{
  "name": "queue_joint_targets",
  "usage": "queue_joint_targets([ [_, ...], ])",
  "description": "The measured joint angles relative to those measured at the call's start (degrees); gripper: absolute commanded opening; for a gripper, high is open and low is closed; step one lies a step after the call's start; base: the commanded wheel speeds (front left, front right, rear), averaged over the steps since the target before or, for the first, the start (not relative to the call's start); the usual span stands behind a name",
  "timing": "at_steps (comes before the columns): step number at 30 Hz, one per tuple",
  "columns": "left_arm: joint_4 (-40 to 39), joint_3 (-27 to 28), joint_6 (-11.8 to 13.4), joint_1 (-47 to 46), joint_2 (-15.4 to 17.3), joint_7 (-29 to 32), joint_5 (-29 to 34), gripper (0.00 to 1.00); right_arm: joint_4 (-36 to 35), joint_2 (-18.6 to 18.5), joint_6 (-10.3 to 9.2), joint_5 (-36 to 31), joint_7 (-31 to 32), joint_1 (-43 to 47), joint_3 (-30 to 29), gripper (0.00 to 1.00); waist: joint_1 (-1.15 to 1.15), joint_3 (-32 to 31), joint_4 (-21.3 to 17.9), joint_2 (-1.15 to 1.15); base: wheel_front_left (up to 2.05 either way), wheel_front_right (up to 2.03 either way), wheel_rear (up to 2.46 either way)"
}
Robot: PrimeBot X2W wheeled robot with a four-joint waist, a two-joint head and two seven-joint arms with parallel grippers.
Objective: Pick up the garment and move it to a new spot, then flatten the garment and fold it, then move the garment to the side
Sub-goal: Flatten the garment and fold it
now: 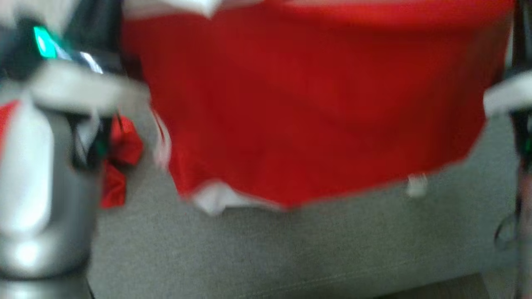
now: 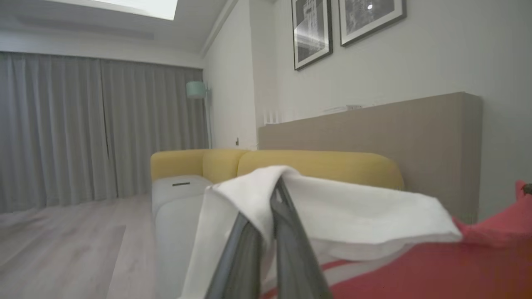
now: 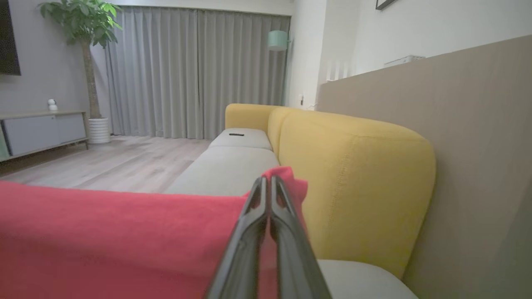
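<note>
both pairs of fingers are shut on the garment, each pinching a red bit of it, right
Not quite. The left fingers are shut on a white bit of the garment, as the left wrist view shows. The right fingers are indeed shut on a red bit.

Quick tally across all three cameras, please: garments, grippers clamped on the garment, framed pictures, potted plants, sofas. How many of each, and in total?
garments, one red with white and another red one: 2
grippers shut on it, left gripper and right gripper: 2
framed pictures: 2
potted plant: 1
sofa: 1
Total: 8
</note>
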Motion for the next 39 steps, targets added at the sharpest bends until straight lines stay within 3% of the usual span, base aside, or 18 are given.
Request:
queue_joint_targets([
  [6,17.3,-3.0,-1.0,-23.6,4.1,-0.2,0.4,0.00,18.2,-3.3,0.01,0.9,-2.8,-22.9,4.8,0.00,0.02,7.7,-0.3,0.00,0.00,0.00,0.00],
  [11,31.6,-3.4,-1.0,-40.7,4.6,-6.8,1.2,0.00,32.9,-3.7,0.01,-2.8,-13.0,-41.3,5.8,0.00,0.03,12.5,-0.6,-0.01,0.00,0.00,0.00],
  [17,40.2,-3.8,-1.4,-49.6,3.4,-12.1,1.7,0.00,44.2,-3.7,0.01,-6.5,-23.9,-49.8,4.0,0.00,-0.02,12.7,-0.3,0.00,0.00,0.00,0.00],
  [21,42.1,-5.9,-1.4,-47.3,1.9,-12.6,1.2,0.00,48.5,-3.7,0.01,-6.5,-25.1,-47.9,3.5,0.00,-0.02,11.8,0.2,0.00,0.00,0.00,0.00],
  [25,40.2,-8.4,-1.4,-38.3,1.3,-12.6,-0.5,0.00,51.1,-3.6,0.01,-5.2,-25.4,-40.7,5.0,0.00,-0.02,11.2,0.8,0.00,0.00,0.00,0.00],
  [34,33.5,-13.4,-1.4,-14.1,1.3,-12.6,-2.8,0.00,55.1,-5.2,0.01,5.4,-24.1,-24.4,15.0,0.00,-0.01,8.1,2.5,0.00,0.00,0.00,0.00],
  [39,30.9,-17.0,-1.4,-3.5,4.0,-12.6,-3.4,0.00,54.3,-8.5,0.01,11.0,-20.7,-18.1,20.8,0.00,-0.02,5.5,3.1,0.00,0.00,0.00,0.00],
])
